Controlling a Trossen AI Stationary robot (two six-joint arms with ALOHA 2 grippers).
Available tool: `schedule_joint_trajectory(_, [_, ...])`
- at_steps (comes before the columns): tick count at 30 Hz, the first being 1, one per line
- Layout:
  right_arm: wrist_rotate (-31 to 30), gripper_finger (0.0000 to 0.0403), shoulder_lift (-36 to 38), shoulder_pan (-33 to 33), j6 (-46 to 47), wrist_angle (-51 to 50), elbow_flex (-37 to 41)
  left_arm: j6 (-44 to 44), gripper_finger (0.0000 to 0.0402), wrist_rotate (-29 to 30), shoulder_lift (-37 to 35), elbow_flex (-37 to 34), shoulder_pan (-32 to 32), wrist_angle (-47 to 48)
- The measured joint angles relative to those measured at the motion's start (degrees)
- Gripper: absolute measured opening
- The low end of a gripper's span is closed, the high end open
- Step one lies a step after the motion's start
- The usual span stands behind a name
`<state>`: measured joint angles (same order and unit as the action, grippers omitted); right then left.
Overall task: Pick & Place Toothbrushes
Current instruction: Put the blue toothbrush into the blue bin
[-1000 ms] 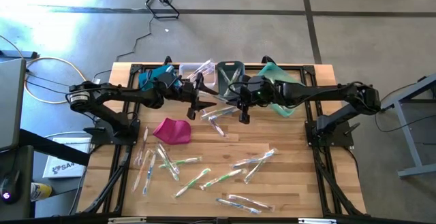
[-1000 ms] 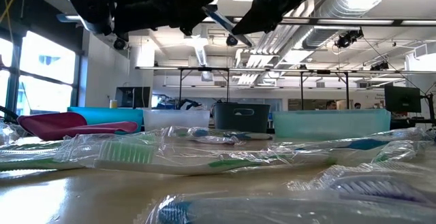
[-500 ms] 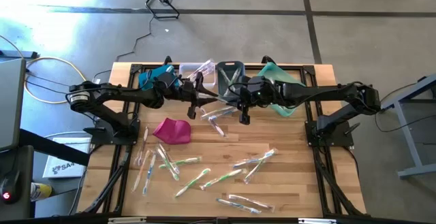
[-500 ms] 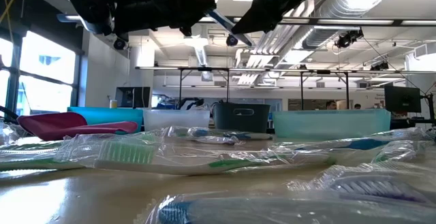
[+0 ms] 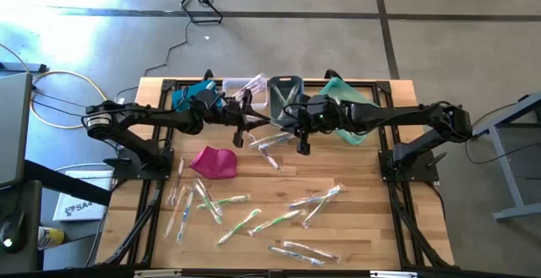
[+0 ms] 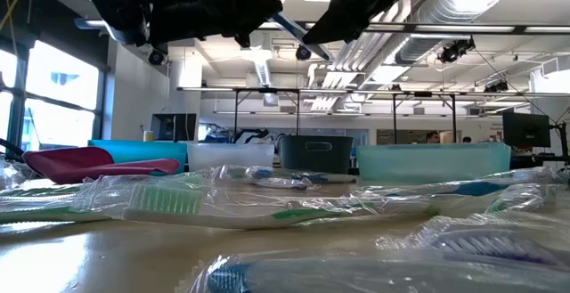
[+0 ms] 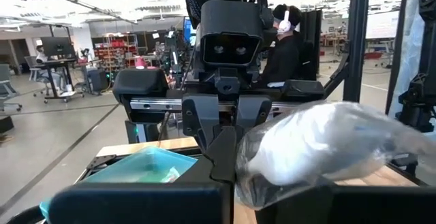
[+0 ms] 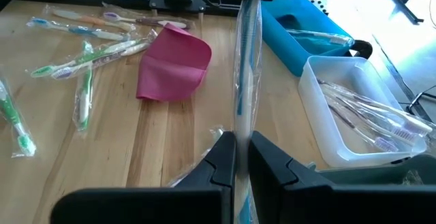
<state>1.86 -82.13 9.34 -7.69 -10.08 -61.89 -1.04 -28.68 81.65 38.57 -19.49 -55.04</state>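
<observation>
"SAMS" is legible on the white box. My left gripper [image 5: 250, 128] and right gripper [image 8: 238, 157] both pinch the same crinkly plastic-wrapped toothbrush [image 8: 245, 54] above the wooden table [image 5: 355, 227].

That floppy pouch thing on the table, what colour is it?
The pouch is magenta pink; it shows best in the right wrist view, lying on the wooden table.

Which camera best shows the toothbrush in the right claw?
Right wrist view: the wrapped toothbrush stands up from the shut right claw. High view shows it as a sliver; low view from below; left wrist only crumpled wrapper.
</observation>
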Motion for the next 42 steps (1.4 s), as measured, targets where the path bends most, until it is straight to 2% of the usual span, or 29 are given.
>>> schedule_joint_trajectory(4, [0.9, 0.0015, 0.0, 0.0, 0.1, -0.1, 0.0, 0.0, 0.0014, 0.6, 0.0, 0.0, 0.0, 0.7])
schedule_joint_trajectory(6, [2.2, 0.0028, 0.0, 0.1, 0.2, -0.2, 0.0, 0.1, 0.0012, 0.5, 0.0, 0.0, 0.0, 0.8])
schedule_joint_trajectory(15, [2.6, 0.0154, 0.0, 0.1, 3.4, 0.1, 0.0, 0.0, 0.001, 0.7, 0.0, -0.1, 0.0, 1.5])
schedule_joint_trajectory(20, [2.6, 0.0202, 1.8, 0.1, 3.3, -1.7, 0.0, -0.2, 0.001, 0.8, 0.0, -0.1, 0.0, 1.3])
schedule_joint_trajectory(25, [2.6, 0.0215, 8.5, 0.0, 3.1, -8.1, 0.0, -0.2, 0.001, 0.8, -0.5, -0.1, -2.1, 2.2])
schedule_joint_trajectory(30, [0.8, 0.02, 15.7, 0.0, 6.6, -15.3, -0.1, 3.1, 0.001, 0.7, -1.7, 0.0, -5.8, 5.7])
schedule_joint_trajectory(35, [-0.4, 0.0178, 19.1, 0.0, 8.1, -22.5, -0.1, 4.0, 0.001, 1.4, -5.1, 2.8, -8.9, 19.6])
schedule_joint_trajectory(38, [-0.4, 0.0164, 19.1, 0.1, 9.6, -24.7, -0.1, 1.7, 0.001, 2.1, -7.3, 7.0, -10.3, 31.8])
schedule_joint_trajectory(40, [-0.4, 0.0155, 18.4, 0.0, 9.5, -25.8, -0.1, -0.6, 0.001, 4.7, -8.1, 10.6, -10.7, 41.8])
schedule_joint_trajectory(42, [-0.4, 0.0147, 17.3, 0.0, 9.6, -26.3, -0.1, -3.5, 0.001, 10.0, -8.5, 14.7, -10.7, 52.9])
